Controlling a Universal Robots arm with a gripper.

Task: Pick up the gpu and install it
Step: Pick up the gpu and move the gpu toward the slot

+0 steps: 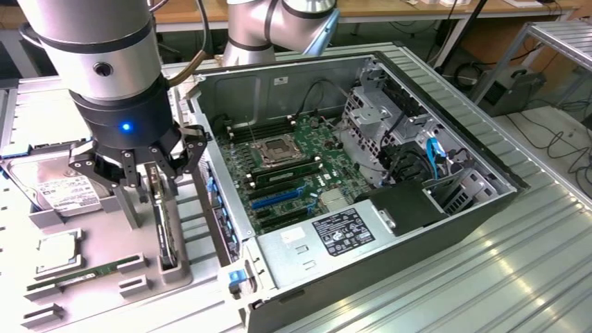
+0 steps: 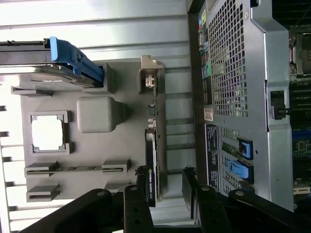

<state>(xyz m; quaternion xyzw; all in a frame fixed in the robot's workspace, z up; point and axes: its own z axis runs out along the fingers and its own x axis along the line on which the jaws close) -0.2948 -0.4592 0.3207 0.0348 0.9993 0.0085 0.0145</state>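
Tool (image 1: 148, 182) hangs part open over the grey tray (image 1: 125, 246) at the exterior view's left, straddling the gpu (image 1: 165, 225), which stands on edge beside the open case (image 1: 277, 83), likely so its thin body can be pinched.

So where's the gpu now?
The gpu stands on edge in the gray tray on the exterior view's left, beside the computer case, under the open tool.
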